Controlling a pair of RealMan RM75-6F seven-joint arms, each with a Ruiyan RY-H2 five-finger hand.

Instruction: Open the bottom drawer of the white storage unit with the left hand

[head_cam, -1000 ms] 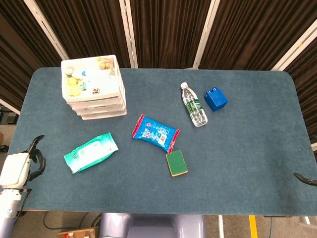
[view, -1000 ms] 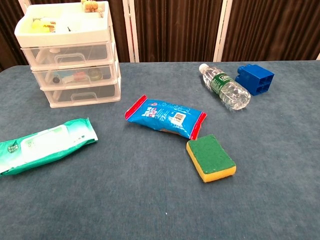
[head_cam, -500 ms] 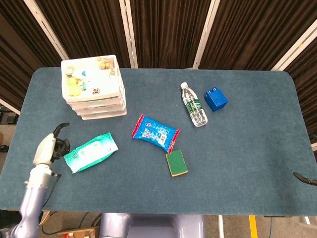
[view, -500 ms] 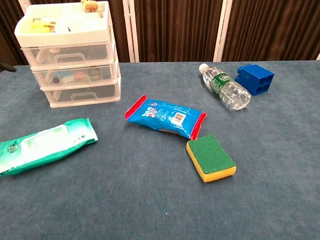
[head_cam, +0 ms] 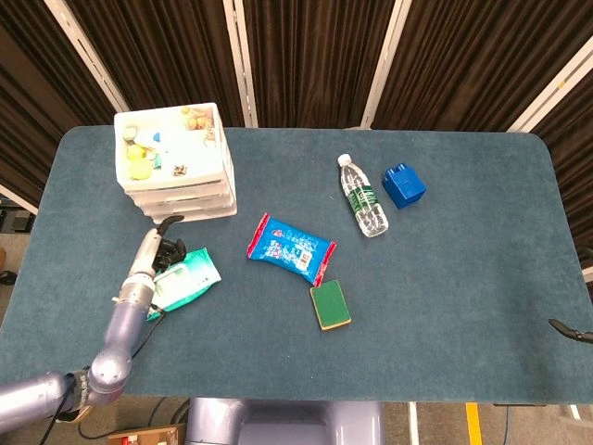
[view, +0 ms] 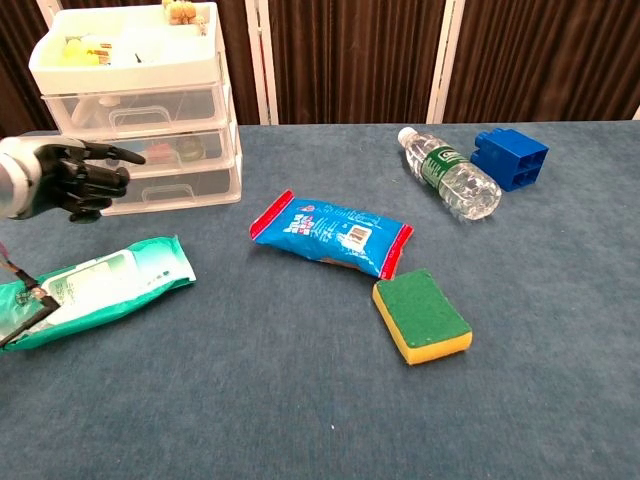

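The white storage unit (head_cam: 176,167) (view: 140,100) stands at the table's far left, an open tray of small items on top and three clear drawers below. Its bottom drawer (view: 175,188) (head_cam: 196,212) is closed. My left hand (view: 72,178) (head_cam: 159,245) hovers just in front of the unit's lower drawers, over the wipes pack, fingers curled in with one pointing toward the drawers. It holds nothing and does not touch the drawer in the head view. Only a dark tip of my right hand (head_cam: 572,332) shows at the right edge.
A green wipes pack (head_cam: 181,280) (view: 100,285) lies in front of the unit, under my left arm. Mid-table lie a blue snack packet (head_cam: 290,247) (view: 330,232) and a green-yellow sponge (head_cam: 329,304) (view: 422,315). A water bottle (head_cam: 363,197) (view: 450,175) and blue block (head_cam: 403,185) (view: 512,158) sit far right.
My left arm has swung from the table's near-left edge up and rightward to just in front of the storage unit. The objects and the right hand have not moved.
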